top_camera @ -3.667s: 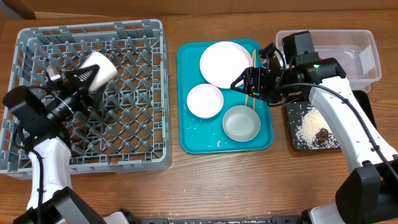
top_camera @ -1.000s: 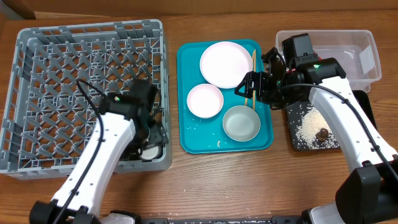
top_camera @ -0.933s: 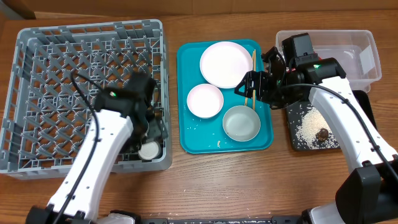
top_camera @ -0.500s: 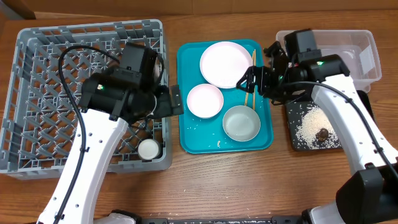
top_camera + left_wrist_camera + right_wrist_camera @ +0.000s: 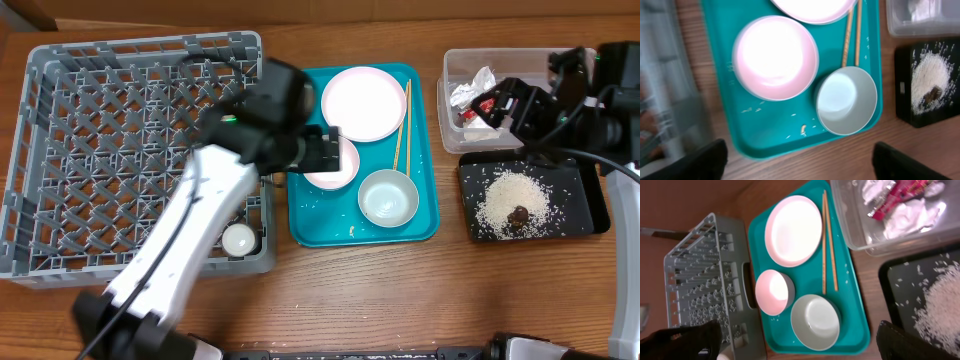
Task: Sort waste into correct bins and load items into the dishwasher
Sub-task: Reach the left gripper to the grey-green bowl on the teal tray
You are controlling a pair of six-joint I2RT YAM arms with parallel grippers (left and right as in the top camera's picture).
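Rack (image 5: 45,60) at the table's left edge seems in loading, and on the teal tray (image 5: 320,215) mid-table the pink bowl (image 5: 775,57) lies under your left gripper (image 5: 335,155), fingers wide apart like the right gripper's (image 5: 488,108), so lower onto its rim.

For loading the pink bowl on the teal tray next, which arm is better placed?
Left, likely. The left end effector, open, hangs above the teal tray beside the pink bowl, next to the dish rack. The right end effector is over by the clear tub, across the tray.
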